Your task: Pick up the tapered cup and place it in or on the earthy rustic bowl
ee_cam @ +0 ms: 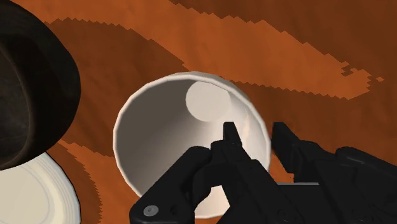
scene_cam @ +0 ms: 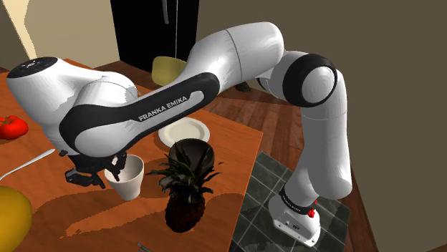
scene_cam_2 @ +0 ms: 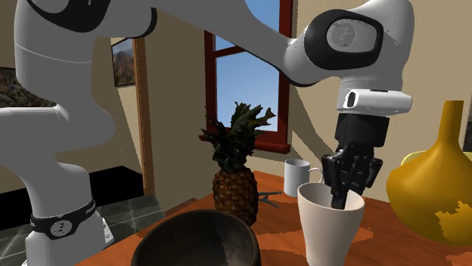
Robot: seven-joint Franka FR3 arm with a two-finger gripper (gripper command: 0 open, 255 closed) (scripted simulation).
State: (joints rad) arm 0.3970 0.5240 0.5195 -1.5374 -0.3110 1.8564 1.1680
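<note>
The black pincer [ee_cam: 254, 130], spread, straddles the rim of the white tapered cup [ee_cam: 159, 140]; best sink deeper, then squeeze the wall squarely.

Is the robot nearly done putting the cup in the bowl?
Not yet. Done: the gripper is at the white cup, one finger inside its rim and one outside. In hand: the grab; the fingers look apart, and the cup stands on the table. Left: squeeze, lift, carry it to the dark bowl beside it, and let go.
</note>
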